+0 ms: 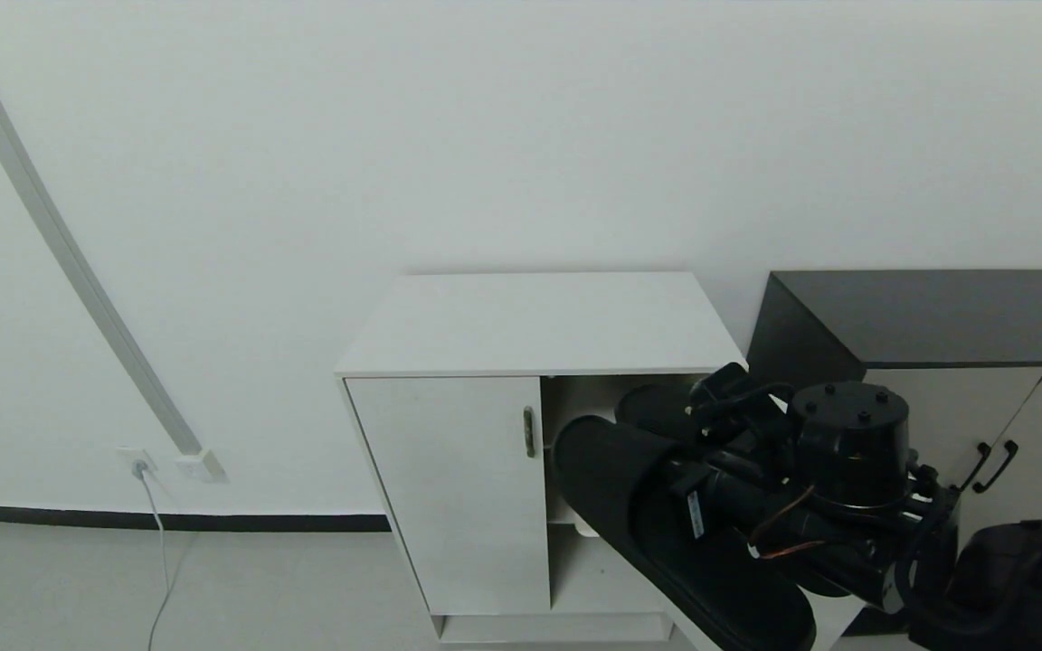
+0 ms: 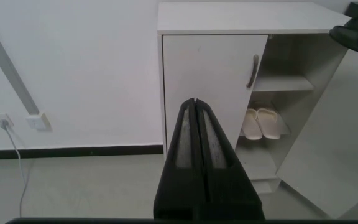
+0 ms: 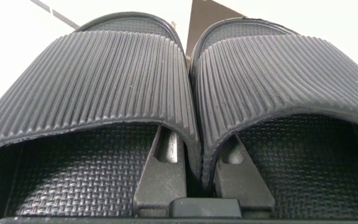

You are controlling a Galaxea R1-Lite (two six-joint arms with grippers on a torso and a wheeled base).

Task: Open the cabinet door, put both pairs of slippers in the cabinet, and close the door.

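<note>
Your right gripper [image 3: 199, 177] is clamped on the adjoining walls of the black slippers [image 1: 666, 533], one finger inside each. The cabinet [image 1: 530, 325] stands ahead and to its left, and the pair's long axis slants toward the open right half. The white slippers [image 2: 263, 122] already sit inside. Your left gripper [image 2: 195, 124] hangs pressed together, empty and farther off.

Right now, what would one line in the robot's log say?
cabinet: open | white slippers: inside | black slippers: in right pincer, in front of cabinet | left pincer: shut, empty
</note>
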